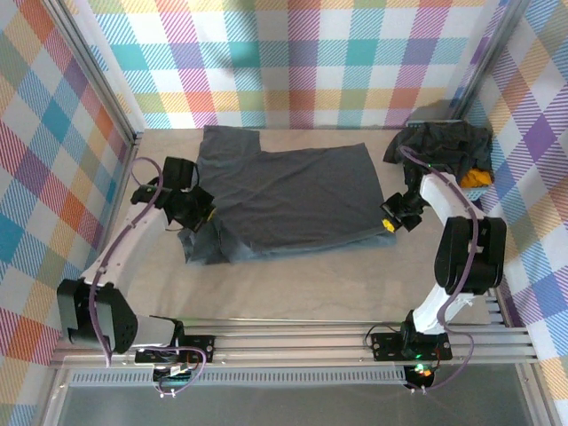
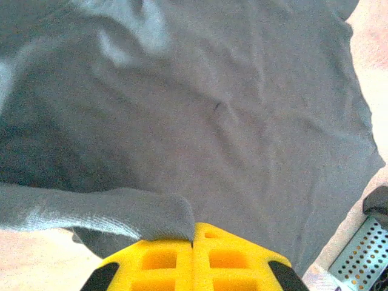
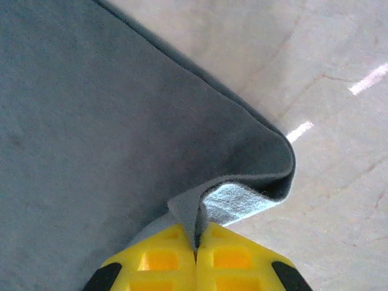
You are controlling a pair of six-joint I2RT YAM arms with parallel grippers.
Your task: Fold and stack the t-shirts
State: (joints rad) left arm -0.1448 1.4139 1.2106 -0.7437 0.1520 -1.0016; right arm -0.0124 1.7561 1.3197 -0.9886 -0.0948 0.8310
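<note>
The dark grey t-shirt (image 1: 284,200) is lying flat in the middle of the desk (image 1: 311,288). The left claw (image 1: 193,213) is pinching its left edge. The right claw (image 1: 390,224) is pinching its right corner. A heap of shirts (image 1: 444,142) is sitting far right.

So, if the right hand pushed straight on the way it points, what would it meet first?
The dark grey t-shirt: the right hand is shut on its folded corner, with more cloth likely straight ahead; depth is unclear.

Looks like a robot lab cell: plaid walls (image 1: 35,133) on aluminium frame (image 1: 102,78), left arm (image 1: 133,232) and right arm (image 1: 466,253) bolted to rails (image 1: 293,342)
</note>
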